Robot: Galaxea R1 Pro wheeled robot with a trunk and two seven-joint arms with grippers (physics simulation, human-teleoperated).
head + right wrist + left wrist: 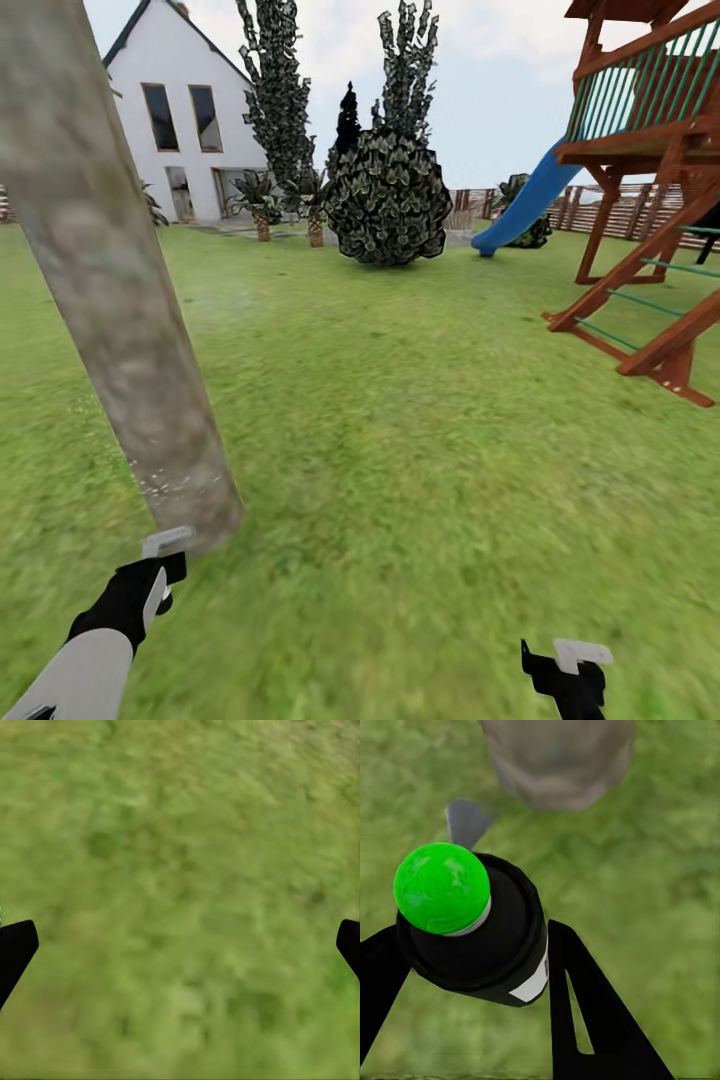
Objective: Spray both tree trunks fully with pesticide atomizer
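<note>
The left gripper [472,967] is clamping the atomizer [480,934] — a dark bottle sitting between the two black fingers [585,1012], its white band showing on the side and its tip here glowing green rather than red. In the head view the left gripper [160,570] is hanging just beside the foot of the trunk [110,290], with a pale part of the gripper [165,543] poking up against the bark. In the left wrist view the trunk [559,757] is standing just past the bottle's tip, near but not touching as far as can be told, with a small grey cone of spray coming from the tip.

The trunk is leaning across the head view, mottled grey-tan and branchless, rooted in the lawn [420,450]. Pale specks are dotting its lower part. Whether anything is inside the bottle cannot be told.

The right gripper [570,675] is hanging low, well apart from the trunk, over bare grass. In the right wrist view its black fingertips [15,949] are sitting wide apart at the edges with only lawn [180,900] between them — spread and empty.

Beyond the trunk, a round dark bush [388,198] is standing on the lawn, with a white house [180,110] behind it. A wooden play frame [650,190] with a blue slide [530,200] is standing nearer to the trunk than the bush.
</note>
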